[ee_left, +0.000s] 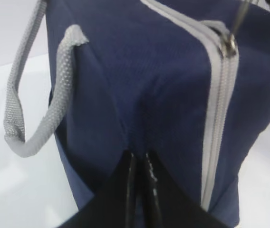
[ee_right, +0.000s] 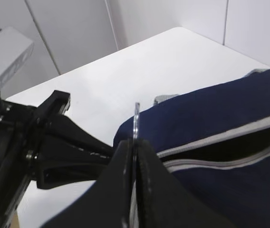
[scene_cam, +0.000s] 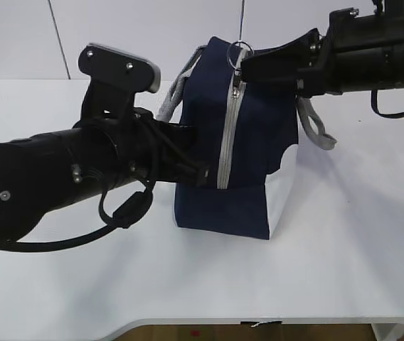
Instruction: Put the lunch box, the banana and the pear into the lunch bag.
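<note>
The navy lunch bag [scene_cam: 255, 135] stands upright mid-table, its grey zipper [scene_cam: 227, 135] running down the near face. My left gripper [scene_cam: 203, 175] is shut on a fold of the bag's side fabric, and the left wrist view shows its jaws [ee_left: 139, 159] pinching navy cloth [ee_left: 139, 85]. My right gripper [scene_cam: 243, 69] is shut on the metal ring pull [scene_cam: 240, 50] at the bag's top. In the right wrist view the ring [ee_right: 136, 116] sits between the closed jaws [ee_right: 136, 145], and the zipper [ee_right: 220, 152] gapes open along the top. The lunch box, banana and pear are out of view.
The bag's grey webbing handles hang off the left [scene_cam: 173, 96] and the right [scene_cam: 316, 128]. The white table [scene_cam: 344, 270] ends at a front edge [scene_cam: 273, 323]. A white panelled wall [scene_cam: 152, 28] stands behind.
</note>
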Controlling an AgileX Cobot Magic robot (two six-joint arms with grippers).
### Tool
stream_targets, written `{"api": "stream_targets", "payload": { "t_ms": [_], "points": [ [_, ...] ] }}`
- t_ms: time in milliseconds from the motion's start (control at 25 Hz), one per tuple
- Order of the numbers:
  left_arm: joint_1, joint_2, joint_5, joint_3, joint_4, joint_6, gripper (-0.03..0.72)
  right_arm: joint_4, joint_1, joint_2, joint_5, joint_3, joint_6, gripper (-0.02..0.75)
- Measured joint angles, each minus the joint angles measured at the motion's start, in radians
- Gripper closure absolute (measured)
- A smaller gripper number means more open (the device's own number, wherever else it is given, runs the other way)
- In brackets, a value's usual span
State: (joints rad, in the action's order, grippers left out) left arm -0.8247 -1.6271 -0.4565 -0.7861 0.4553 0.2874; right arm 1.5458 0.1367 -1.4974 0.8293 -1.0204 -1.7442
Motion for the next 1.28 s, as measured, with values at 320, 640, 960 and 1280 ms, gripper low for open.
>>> {"api": "stream_targets", "payload": {
  "t_ms": [320,640,960,1280],
  "points": [
    [0.0,0.0,0.012,0.0,-0.001,0.0,0.694,0.049,0.0,0.0,-0.053,0.0,0.005,0.731],
    [0.0,0.002,0.034,-0.004,-0.002,0.0,0.694,0.089,0.002,-0.004,-0.095,0.0,0.005,0.731],
    [0.0,0.022,0.078,-0.004,-0.002,0.0,0.694,0.153,0.002,-0.024,-0.136,0.0,0.005,0.731],
    [0.0,0.04,0.123,-0.004,-0.002,0.0,0.694,0.21,0.002,-0.062,-0.158,-0.027,-0.002,0.731]
  ]
}}
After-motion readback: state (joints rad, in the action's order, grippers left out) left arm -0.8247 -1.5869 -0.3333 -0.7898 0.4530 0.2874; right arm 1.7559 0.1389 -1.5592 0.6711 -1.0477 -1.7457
